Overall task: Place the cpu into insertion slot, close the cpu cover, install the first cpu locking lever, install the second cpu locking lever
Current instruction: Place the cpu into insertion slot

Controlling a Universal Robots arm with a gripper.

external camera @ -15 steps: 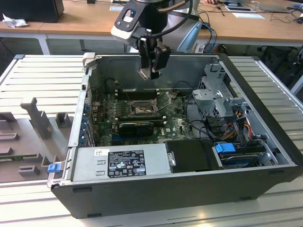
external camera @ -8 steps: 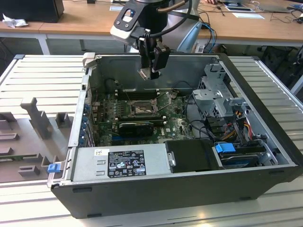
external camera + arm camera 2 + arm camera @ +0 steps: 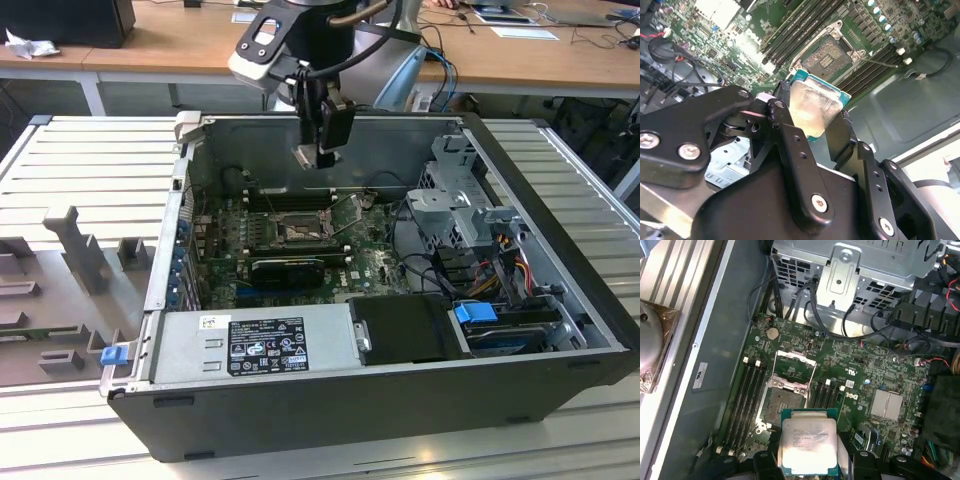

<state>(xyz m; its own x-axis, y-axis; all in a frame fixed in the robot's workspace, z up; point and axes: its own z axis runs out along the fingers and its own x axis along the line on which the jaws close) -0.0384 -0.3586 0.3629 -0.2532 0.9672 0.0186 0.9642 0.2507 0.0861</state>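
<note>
The black two-fingered tool (image 3: 812, 131) grips the small flat square silver-topped cpu (image 3: 808, 444) by its edges, poised above the uncovered square dark silver-rimmed insertion slot (image 3: 781, 402), whose thin silver cpu cover (image 3: 796, 367) stands raised.

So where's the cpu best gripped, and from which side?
I'd say by two opposite edges, coming down from its metal-top side. The cpu is a thin flat square, so only the edges give purchase and the underside stays clear. The gripper holds it that way.
</note>
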